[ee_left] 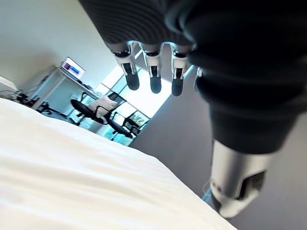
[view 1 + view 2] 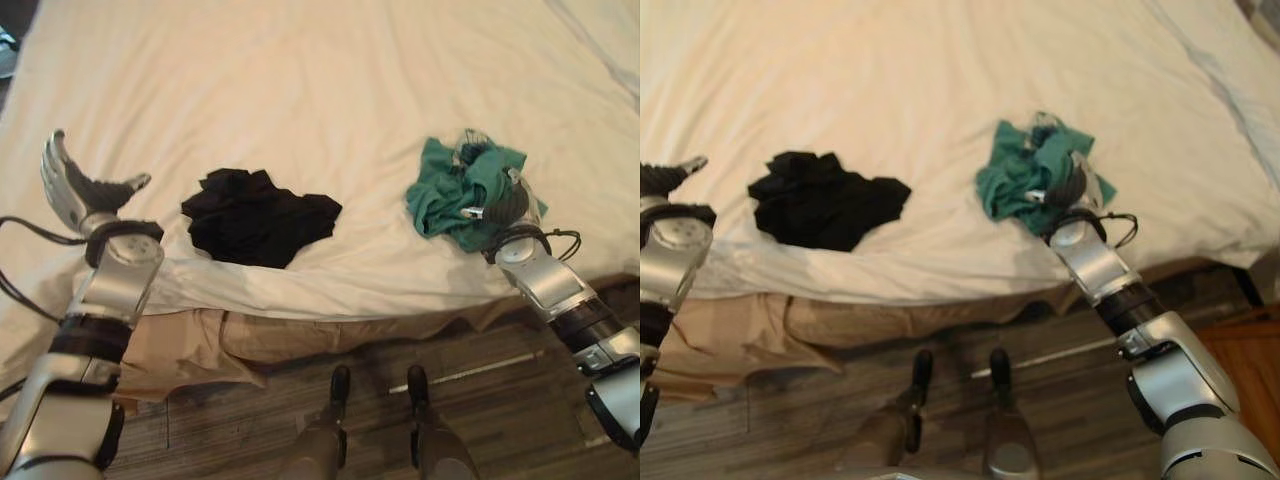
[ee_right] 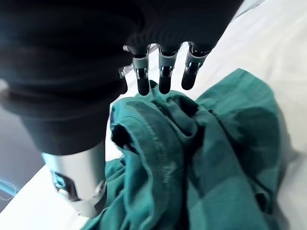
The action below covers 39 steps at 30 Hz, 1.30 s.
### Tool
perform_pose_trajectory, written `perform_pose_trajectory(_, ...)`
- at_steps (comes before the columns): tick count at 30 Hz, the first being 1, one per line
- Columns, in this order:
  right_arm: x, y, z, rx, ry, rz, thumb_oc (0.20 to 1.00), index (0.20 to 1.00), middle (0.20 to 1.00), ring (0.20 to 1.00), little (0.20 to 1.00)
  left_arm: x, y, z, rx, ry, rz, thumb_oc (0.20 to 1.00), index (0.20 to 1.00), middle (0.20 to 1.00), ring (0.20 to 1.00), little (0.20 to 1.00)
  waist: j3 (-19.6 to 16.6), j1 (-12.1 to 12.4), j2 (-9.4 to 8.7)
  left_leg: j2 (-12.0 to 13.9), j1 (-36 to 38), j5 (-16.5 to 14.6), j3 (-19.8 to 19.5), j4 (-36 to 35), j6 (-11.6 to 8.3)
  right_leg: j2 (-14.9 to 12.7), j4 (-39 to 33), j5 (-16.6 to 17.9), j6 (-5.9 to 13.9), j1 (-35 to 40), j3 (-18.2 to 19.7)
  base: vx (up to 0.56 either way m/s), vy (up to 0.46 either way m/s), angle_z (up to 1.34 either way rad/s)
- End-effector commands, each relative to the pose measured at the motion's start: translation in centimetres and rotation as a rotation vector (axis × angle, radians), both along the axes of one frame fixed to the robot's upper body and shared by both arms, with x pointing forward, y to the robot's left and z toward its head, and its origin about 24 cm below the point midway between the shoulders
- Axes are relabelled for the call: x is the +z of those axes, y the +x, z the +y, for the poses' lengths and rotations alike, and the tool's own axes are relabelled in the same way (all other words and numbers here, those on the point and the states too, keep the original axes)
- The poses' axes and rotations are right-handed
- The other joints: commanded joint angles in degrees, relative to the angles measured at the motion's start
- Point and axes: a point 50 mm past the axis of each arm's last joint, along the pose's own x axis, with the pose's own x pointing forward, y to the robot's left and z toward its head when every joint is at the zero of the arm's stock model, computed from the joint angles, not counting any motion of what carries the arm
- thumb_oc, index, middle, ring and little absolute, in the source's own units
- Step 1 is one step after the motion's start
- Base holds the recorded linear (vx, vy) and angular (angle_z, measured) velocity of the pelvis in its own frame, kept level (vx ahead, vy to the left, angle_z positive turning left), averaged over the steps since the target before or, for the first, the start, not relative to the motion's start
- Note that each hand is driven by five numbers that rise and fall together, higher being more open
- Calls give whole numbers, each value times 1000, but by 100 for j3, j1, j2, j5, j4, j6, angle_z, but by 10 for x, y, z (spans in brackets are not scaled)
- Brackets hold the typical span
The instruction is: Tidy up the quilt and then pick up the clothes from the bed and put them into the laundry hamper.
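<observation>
The right hand (image 3: 163, 72) rests on the crumpled green garment (image 2: 455, 190), near the foot edge of the bed on the robot's right; in its wrist view the fingers (image 3: 143, 81) reach out fairly straight, dark tips touching the top folds of the cloth, and the thumb stands apart beside the heap with no fold yet pinched between them, so the hand reads as open, laid on the garment and not gripping it. The cloth lies directly under and just ahead of the palm, bunched into a rounded mound with no clear long axis, so closing the fingers downward into the folds looks like the move that matters. Further out, the black garment (image 2: 255, 215) lies in a flat heap on the white quilt (image 2: 330, 80), well apart from the green one toward the robot's left, about midway between the two arms and near the same edge. The left hand (image 2: 75, 185) is raised above the quilt at the left edge of the bed, fingers relaxed and spread, holding nothing; it looks the nearer hand to the black heap. The quilt seems smoothed flat across the bed, its edge hanging over a tan bed skirt (image 2: 250, 335). I cannot see the laundry hamper from here.
</observation>
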Motion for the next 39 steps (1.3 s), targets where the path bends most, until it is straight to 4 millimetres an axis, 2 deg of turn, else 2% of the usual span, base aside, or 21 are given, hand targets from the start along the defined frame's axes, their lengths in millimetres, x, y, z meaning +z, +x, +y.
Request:
perform_pose_trajectory(1, 41, 11, 20, 61, -87, -163, 1000, 1000, 1000, 1000, 1000, 45, 9, 7, 80, 131, -104, 1000, 1000, 1000, 1000, 1000, 54, -78, -88, -124, 190, -676, 448, -35, 2, 153, 461, -349, -99, -315, 136, -41, 102, -14)
perform_pose_trajectory(3, 45, 14, 24, 70, -89, -173, 1000, 1000, 1000, 1000, 1000, 46, 15, 4, 91, 124, -85, 1000, 1000, 1000, 1000, 1000, 121, -97, -83, -139, 133, -661, 488, -35, 12, 159, 492, -346, -98, -386, 160, -30, 57, -18)
perform_pose_trajectory(5, 53, 17, 34, 91, -103, -189, 1000, 1000, 1000, 1000, 1000, 30, 24, 2, 129, 49, -10, 1000, 1000, 1000, 1000, 1000, 270, -121, -75, -168, 54, -634, 519, -35, 30, 165, 542, -354, -100, -477, 188, -24, 49, -6)
perform_pose_trajectory(6, 53, 17, 34, 90, -103, -190, 1000, 1000, 1000, 1000, 1000, 30, 24, 2, 129, 49, -10, 1000, 1000, 1000, 1000, 1000, 272, -119, -75, -168, 55, -634, 520, -35, 30, 165, 544, -355, -100, -477, 189, 1, 21, -7)
perform_pose_trajectory(7, 54, 18, 39, 99, -110, -195, 1000, 1000, 1000, 1000, 1000, 19, 27, 1, 145, 26, 41, 1000, 1000, 1000, 1000, 1000, 327, -122, -80, -182, 41, -631, 515, -35, 38, 174, 565, -371, -106, -492, 208, 6, 6, -5)
perform_pose_trajectory(8, 54, 18, 40, 100, -111, -195, 1000, 1000, 1000, 1000, 1000, 17, 27, 0, 147, 25, 45, 1000, 1000, 1000, 1000, 1000, 333, -120, -82, -184, 41, -631, 514, -35, 39, 174, 568, -373, -107, -493, 209, 0, 0, 0)
perform_pose_trajectory(9, 54, 17, 42, 102, -112, -198, 1000, 1000, 1000, 1000, 1000, 9, 28, -1, 156, 18, 71, 1000, 1000, 1000, 1000, 1000, 354, -114, -89, -191, 36, -631, 509, -35, 45, 176, 574, -376, -109, -501, 211, 0, 0, 0)
perform_pose_trajectory(10, 55, 17, 48, 108, -109, -203, 1000, 1000, 1000, 1000, 1000, -12, 28, -6, 152, 3, 125, 1000, 1000, 1000, 1000, 1000, 399, -97, -99, -207, 23, -633, 485, -35, 49, 187, 585, -391, -116, -508, 216, 7, 3, -3)
perform_pose_trajectory(14, 60, 17, 55, 106, -88, -221, 1000, 1000, 1000, 1000, 1000, -45, 30, -19, 146, -74, 219, 1000, 1000, 1000, 1000, 1000, 472, -91, -120, -201, -33, -627, 531, -35, 49, 201, 596, -394, -125, -561, 194, -3, 3, -2)
perform_pose_trajectory(17, 60, 17, 58, 107, -85, -225, 1000, 1000, 1000, 1000, 1000, -57, 29, -23, 147, -97, 251, 1000, 1000, 1000, 1000, 1000, 490, -70, -131, -208, -34, -634, 526, -35, 51, 214, 577, -397, -134, -545, 184, 0, 0, 0)
perform_pose_trajectory(21, 63, 17, 65, 111, -74, -237, 1000, 1000, 1000, 1000, 1000, -87, 26, -35, 133, -144, 381, 1000, 1000, 1000, 1000, 1000, 510, -1, -150, -218, -7, -663, 484, -35, 50, 223, 543, -419, -138, -479, 137, -12, -38, -3)
perform_pose_trajectory(22, 65, 17, 67, 120, -73, -248, 1000, 1000, 1000, 1000, 1000, -93, 25, -39, 124, -153, 417, 849, 849, 849, 849, 849, 512, 13, -150, -217, -3, -662, 471, -35, 46, 228, 541, -422, -140, -467, 124, -16, -41, 0)
perform_pose_trajectory(23, 68, 18, 70, 131, -75, -259, 1000, 1000, 1000, 1000, 1000, -98, 25, -43, 118, -172, 447, 529, 529, 529, 529, 529, 518, 18, -145, -216, -8, -656, 471, -35, 44, 232, 549, -421, -140, -474, 115, -20, -34, 1)
perform_pose_trajectory(24, 69, 18, 72, 141, -81, -259, 1000, 1000, 1000, 1000, 1000, -101, 26, -45, 112, -184, 464, 401, 401, 401, 401, 401, 523, 23, -142, -214, -13, -650, 470, -35, 40, 232, 552, -419, -140, -478, 108, -25, -30, 1)
perform_pose_trajectory(25, 72, 20, 74, 147, -96, -259, 413, 413, 413, 413, 413, -105, 27, -49, 101, -200, 484, 200, 200, 200, 200, 200, 530, 23, -136, -209, -26, -640, 479, -35, 37, 230, 550, -411, -139, -490, 93, 0, 0, 0)
perform_pose_trajectory(26, 73, 20, 76, 149, -103, -258, 200, 200, 200, 200, 200, -106, 28, -50, 94, -206, 490, 200, 200, 200, 200, 200, 534, 27, -132, -208, -33, -636, 482, -35, 34, 230, 547, -408, -138, -493, 89, -33, -28, 1)
perform_pose_trajectory(29, 74, 27, 83, 163, -127, -212, 200, 200, 200, 200, 200, -109, 33, -60, 43, -247, 520, 200, 200, 200, 200, 200, 579, 60, -94, -195, -103, -607, 517, -35, 13, 224, 488, -365, -134, -533, 56, -49, -24, 0)
perform_pose_trajectory(34, 76, 29, 87, 177, -134, -213, 200, 200, 200, 200, 200, -113, 35, -65, 7, -281, 532, 200, 200, 200, 200, 200, 658, 75, -89, -179, -204, -559, 542, -35, -3, 220, 435, -308, -137, -594, -6, -45, -36, 1)
perform_pose_trajectory(39, 75, 29, 91, 178, -138, -203, 200, 200, 200, 200, 200, -113, 38, -72, -40, -314, 482, 200, 200, 200, 200, 200, 711, 49, -95, -175, -290, -523, 535, -35, -19, 240, 455, -304, -146, -684, -13, -40, -25, 1)
